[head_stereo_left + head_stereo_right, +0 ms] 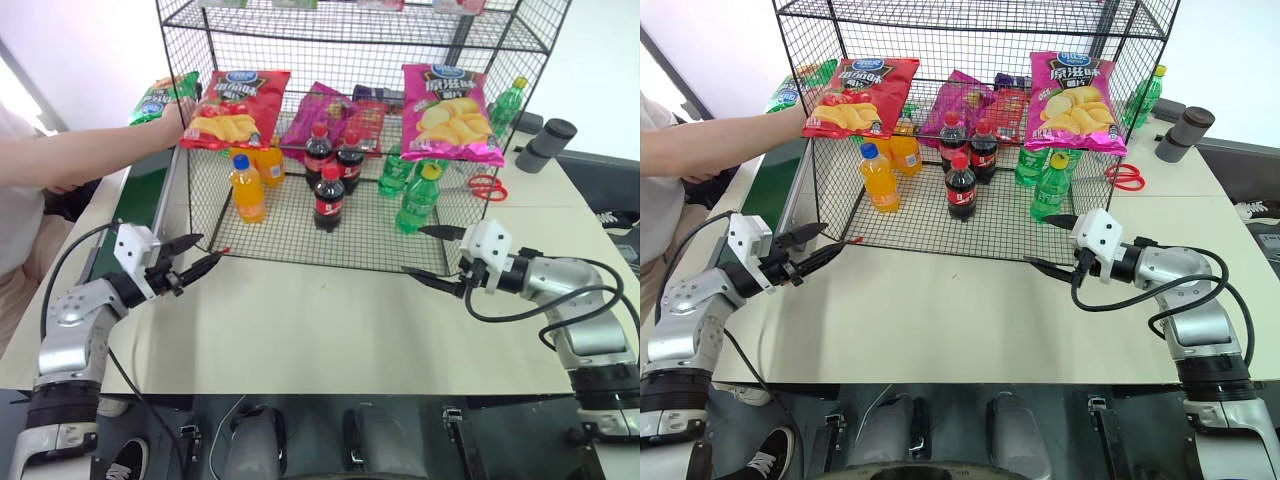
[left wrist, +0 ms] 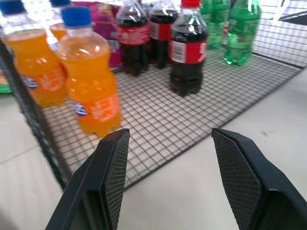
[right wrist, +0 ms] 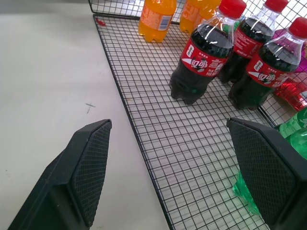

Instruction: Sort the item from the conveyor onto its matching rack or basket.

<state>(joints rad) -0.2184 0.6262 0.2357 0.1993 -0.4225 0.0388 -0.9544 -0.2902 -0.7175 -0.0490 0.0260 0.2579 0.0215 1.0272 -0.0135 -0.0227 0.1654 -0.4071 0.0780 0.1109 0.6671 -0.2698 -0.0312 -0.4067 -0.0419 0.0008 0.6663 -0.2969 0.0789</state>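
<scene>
**Green Bag Not Sorted Yet**

Pale table [image 1: 330,330] filled the space in front of the robot, and the big black wire rack [image 1: 300,230] stood on it as the main landmark. On the rack's floor stood orange drink bottles [image 1: 247,188], cola bottles [image 1: 329,198] and green bottles [image 1: 418,198]. A red chip bag [image 1: 236,108] and a pink chip bag [image 1: 448,112] lay on the tier above the bottles, with a purple bag [image 1: 318,115] on the rack's floor behind the bottles.

The green chip bag [image 1: 160,98] was just outside the rack's left wall, down low, in a person's hand [image 1: 172,122] (the arm reached in from the left). It looked to be above the far end of the conveyor [image 1: 135,205], which ran along the rack's left side. I could not tell if the bag touched the belt.

The left gripper [image 1: 190,260] hung near the rack's front left corner, fingers spread apart and holding nothing. The right gripper [image 1: 432,255] hung by the rack's front right edge, also spread wide and holding nothing.

So the job looked barely begun. The robot would need to get the bag, lift it, and put it with its matching kind on the rack.
</scene>
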